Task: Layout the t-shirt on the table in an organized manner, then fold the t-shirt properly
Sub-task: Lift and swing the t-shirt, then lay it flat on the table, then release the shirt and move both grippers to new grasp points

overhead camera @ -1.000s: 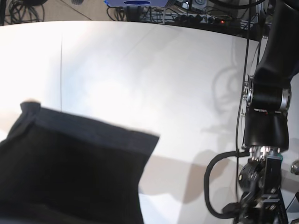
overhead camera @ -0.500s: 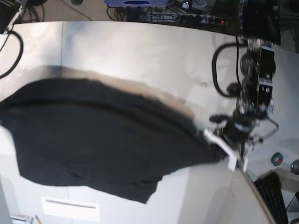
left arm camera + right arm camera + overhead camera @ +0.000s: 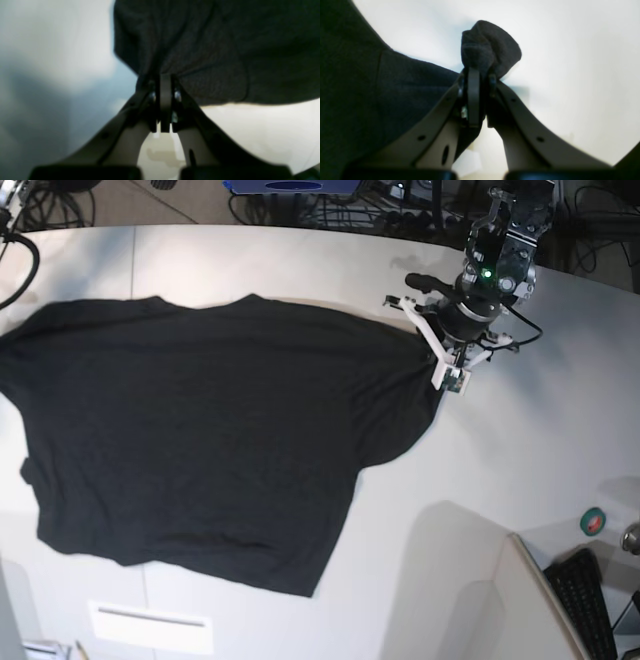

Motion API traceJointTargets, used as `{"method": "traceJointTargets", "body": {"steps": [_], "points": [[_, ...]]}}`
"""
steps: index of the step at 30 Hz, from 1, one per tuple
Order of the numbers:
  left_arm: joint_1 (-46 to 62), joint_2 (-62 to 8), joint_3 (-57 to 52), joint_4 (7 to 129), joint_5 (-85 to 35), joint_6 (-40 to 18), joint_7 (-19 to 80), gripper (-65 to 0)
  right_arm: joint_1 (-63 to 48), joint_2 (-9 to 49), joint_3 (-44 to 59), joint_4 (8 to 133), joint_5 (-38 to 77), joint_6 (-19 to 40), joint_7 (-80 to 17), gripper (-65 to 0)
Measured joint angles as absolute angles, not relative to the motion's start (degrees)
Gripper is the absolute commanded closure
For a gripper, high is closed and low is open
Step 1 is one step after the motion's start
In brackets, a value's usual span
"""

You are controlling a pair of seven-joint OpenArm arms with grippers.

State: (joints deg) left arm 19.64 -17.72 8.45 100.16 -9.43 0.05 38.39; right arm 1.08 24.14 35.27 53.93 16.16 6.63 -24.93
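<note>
The black t-shirt (image 3: 210,440) lies spread across the white table (image 3: 300,265), plain side up; no print or tag shows. My left gripper (image 3: 436,352) is shut on the shirt's right-hand edge at the far right. In the left wrist view the left gripper (image 3: 163,78) pinches a fold of the dark cloth (image 3: 225,50) above the table (image 3: 50,37). In the right wrist view my right gripper (image 3: 480,73) is shut on a bunched corner of cloth (image 3: 490,47) over the table (image 3: 570,62). The right gripper is outside the base view, past the shirt's left edge.
A green tape roll (image 3: 594,521) and a black keyboard (image 3: 585,600) sit off the table's right front corner. Cables (image 3: 330,205) lie behind the far edge. A white label (image 3: 150,627) is near the front edge. A thin seam line (image 3: 133,255) crosses the table's left.
The shirt, held up near the camera a second ago, has swung away and down and now lies spread on the table. The left arm has moved toward the table's far edge.
</note>
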Motion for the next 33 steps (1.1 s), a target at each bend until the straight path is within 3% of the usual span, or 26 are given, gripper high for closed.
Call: {"method": "traceJointTargets", "body": {"steps": [1,3,4,7,12,14,17,20,22,28,33], "points": [[20.2,-17.8,8.4,100.2,-9.4,0.1,38.4,-1.2,1.5,24.5,35.2,53.0,16.1,6.6,-25.3,-12.9],[21.3,-17.7,8.5,100.6,-9.3,0.1,38.4,-16.1,2.8,25.7,35.2,51.5,16.0,6.6,-25.5,-32.1],[22.0,-17.6,8.5,101.2,-9.4,0.1,38.4,-22.7,3.3,26.5,35.1,51.4,16.0,6.7,-25.4,-38.4],[23.9,-17.7,8.6,103.9,-9.4,0.1,38.4,-32.9,3.9,28.8,35.2,52.1,15.9,6.5,-24.8,-42.3],[25.5,-17.8,7.9,111.4,-9.5,0.0,38.4,-27.8,-1.3,26.9,35.1,64.0,16.3,6.7,-24.7,-42.3],[22.2,-17.7,8.4,111.5,-9.5,-0.1,38.6,-21.2,-5.5,22.5,35.4,72.8,15.2,5.4,-25.3,-40.5],[12.3,-16.7,11.1,107.5,-9.2,0.4,38.8,-1.6,-11.3,14.9,29.6,84.0,15.6,6.4,-27.8,-30.5],[2.7,-15.3,15.9,102.8,-9.3,0.3,38.0,0.0,-14.7,10.4,20.7,90.5,16.7,7.6,-27.7,-15.2],[-3.5,-13.2,18.9,96.2,-9.5,-0.3,38.4,0.0,-15.5,9.2,15.5,92.1,16.4,7.0,-27.2,0.0],[-20.7,-3.1,22.2,65.0,-8.9,0.1,36.6,0.0,-14.9,4.4,3.7,91.0,15.9,6.1,-27.6,0.0],[-29.5,1.6,26.4,41.1,-8.9,0.2,22.6,0.0,-11.6,3.8,-5.9,83.9,16.4,6.5,-31.5,0.0]]}}
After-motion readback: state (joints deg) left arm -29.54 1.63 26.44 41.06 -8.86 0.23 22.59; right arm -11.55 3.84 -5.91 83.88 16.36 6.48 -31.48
